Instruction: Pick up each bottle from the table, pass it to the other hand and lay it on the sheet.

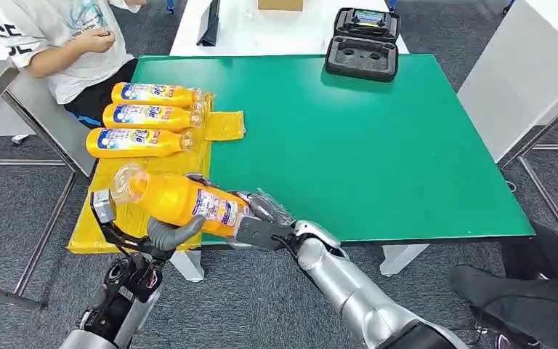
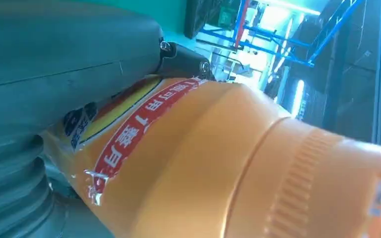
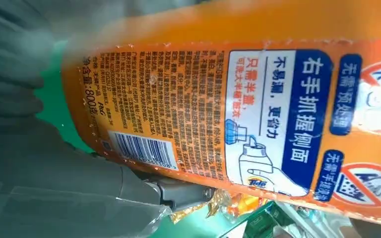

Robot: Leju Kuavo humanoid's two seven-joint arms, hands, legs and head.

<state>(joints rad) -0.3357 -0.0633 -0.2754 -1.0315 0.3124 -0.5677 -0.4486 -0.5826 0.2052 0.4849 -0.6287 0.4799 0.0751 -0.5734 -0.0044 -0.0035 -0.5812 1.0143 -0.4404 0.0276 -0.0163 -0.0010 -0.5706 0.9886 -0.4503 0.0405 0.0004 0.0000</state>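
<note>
An orange detergent bottle (image 1: 178, 201) is gripped by both the left hand (image 1: 161, 234) and right hand (image 1: 258, 222) over the yellow sheet (image 1: 102, 222), near three laid bottles (image 1: 145, 116).

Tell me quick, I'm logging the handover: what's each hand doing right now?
Left hand: holds the orange bottle from below.
Right hand: grips the same bottle at its base end.

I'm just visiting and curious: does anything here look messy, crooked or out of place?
Mostly tidy. Three bottles lie in a neat row on the yellow sheet. The sheet itself is wrinkled, with a crumpled flap sticking out onto the green table. The fourth bottle is tilted between the left hand and right hand.
</note>
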